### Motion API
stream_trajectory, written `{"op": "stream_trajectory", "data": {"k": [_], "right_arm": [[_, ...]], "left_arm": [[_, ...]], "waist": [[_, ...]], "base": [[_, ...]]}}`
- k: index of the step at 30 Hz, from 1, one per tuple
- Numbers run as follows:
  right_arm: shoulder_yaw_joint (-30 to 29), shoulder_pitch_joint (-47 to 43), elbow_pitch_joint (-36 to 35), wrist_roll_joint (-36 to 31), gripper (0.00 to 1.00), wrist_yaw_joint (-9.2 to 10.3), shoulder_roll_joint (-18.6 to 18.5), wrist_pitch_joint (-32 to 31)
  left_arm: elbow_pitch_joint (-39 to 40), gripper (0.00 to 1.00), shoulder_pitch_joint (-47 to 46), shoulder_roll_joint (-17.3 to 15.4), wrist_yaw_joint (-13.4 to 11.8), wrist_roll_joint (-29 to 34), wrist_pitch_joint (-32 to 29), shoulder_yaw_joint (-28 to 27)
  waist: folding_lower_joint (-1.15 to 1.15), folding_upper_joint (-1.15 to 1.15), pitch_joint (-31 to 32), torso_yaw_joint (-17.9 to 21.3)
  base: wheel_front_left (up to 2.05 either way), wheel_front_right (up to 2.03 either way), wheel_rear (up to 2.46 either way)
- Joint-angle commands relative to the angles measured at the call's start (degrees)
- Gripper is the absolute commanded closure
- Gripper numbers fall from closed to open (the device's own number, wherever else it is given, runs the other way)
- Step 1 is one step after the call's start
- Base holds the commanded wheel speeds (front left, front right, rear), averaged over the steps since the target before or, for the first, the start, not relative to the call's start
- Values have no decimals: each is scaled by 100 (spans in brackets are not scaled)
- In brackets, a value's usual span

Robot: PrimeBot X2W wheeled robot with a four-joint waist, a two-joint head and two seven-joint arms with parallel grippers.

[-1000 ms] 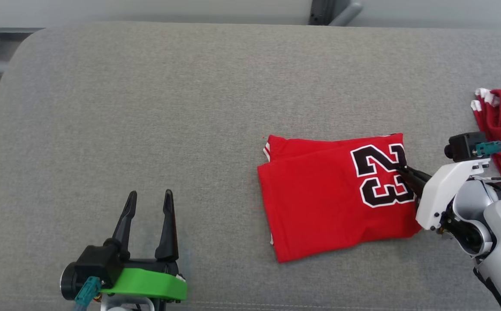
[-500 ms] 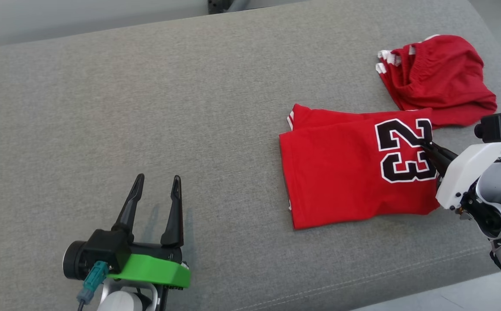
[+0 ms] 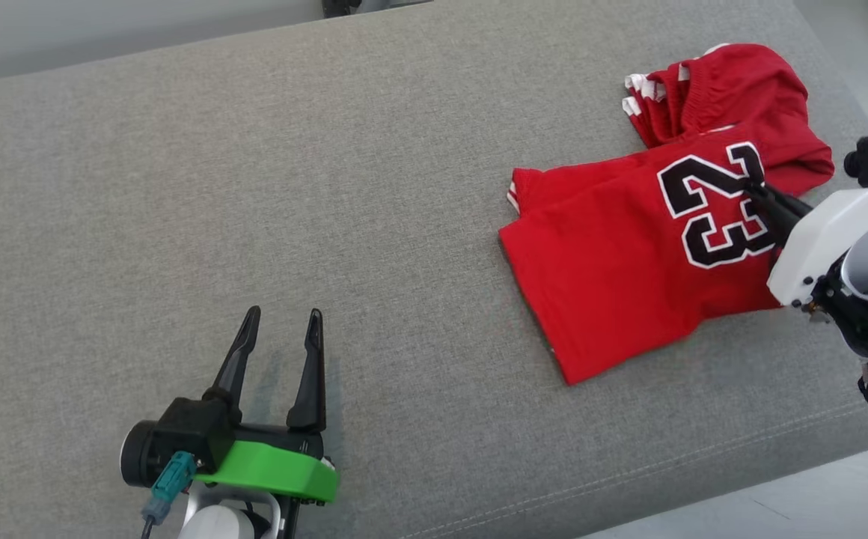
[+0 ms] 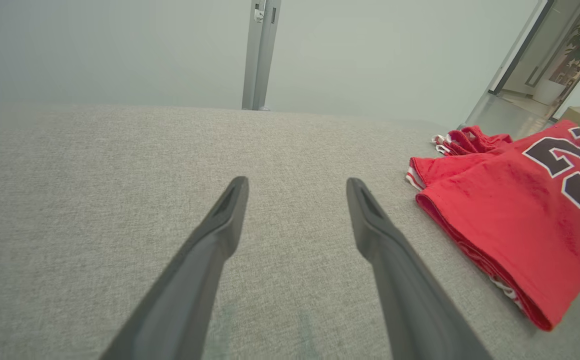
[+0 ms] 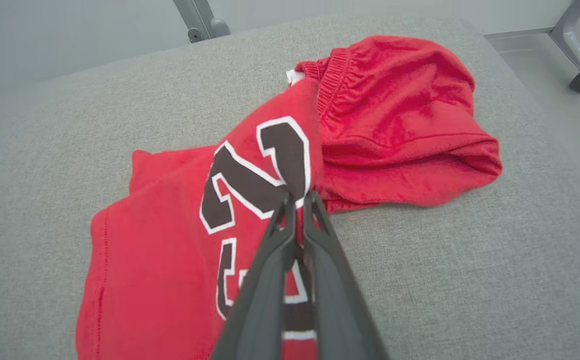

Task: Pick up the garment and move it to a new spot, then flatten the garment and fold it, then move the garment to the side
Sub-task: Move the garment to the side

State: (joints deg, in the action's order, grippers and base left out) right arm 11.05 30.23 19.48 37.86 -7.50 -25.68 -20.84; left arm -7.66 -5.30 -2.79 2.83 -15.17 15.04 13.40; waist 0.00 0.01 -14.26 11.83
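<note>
The right gripper (image 3: 753, 189) has its two dark fingers pressed together on the red jersey (image 3: 613, 277), pinching the cloth at the edge beside the black and white number 23. In the right wrist view the fingers (image 5: 270, 260) meet right at the top of the 2, and the folded jersey (image 5: 170, 240) spreads back along them on their left, its gripped side lifted off the grey cushion (image 3: 254, 150). Just beyond the closed tips and to their right sits a crumpled pair of red shorts (image 5: 400, 120), its elastic waistband touching the pinched edge of the jersey, which laps over it there. The left gripper (image 3: 284, 314) is well apart from both garments, its jaws spread wide with nothing between them, the tips well above bare cushion. In the left wrist view the jersey (image 4: 510, 225) lies off to the right of that gripper's (image 4: 296, 185) fingers, with the shorts (image 4: 462, 140) past it.
</note>
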Motion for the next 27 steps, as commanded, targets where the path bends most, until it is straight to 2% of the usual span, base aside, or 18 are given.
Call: {"op": "stream_trajectory", "data": {"k": [1,7,15,27], "right_arm": [[-69,164,-30,-79,100,3,16,-58],[-419,714,146,-400,100,3,43,-279],[-1177,1225,826,-1005,100,3,65,-361],[-2145,1659,1593,-1744,100,3,-138,49]], "left_arm": [[10,0,55,-22,-35,-66,16,19],[39,0,104,-22,-102,-133,16,64],[75,0,102,-22,-120,-130,16,43],[145,0,-104,-22,-37,70,16,-22]], "waist": [[0,-1,154,-216],[0,-1,189,-495],[0,-1,104,-691],[0,-1,-359,-806]], "base": [[0,0,0],[0,0,0],[0,0,0],[0,0,0]]}}
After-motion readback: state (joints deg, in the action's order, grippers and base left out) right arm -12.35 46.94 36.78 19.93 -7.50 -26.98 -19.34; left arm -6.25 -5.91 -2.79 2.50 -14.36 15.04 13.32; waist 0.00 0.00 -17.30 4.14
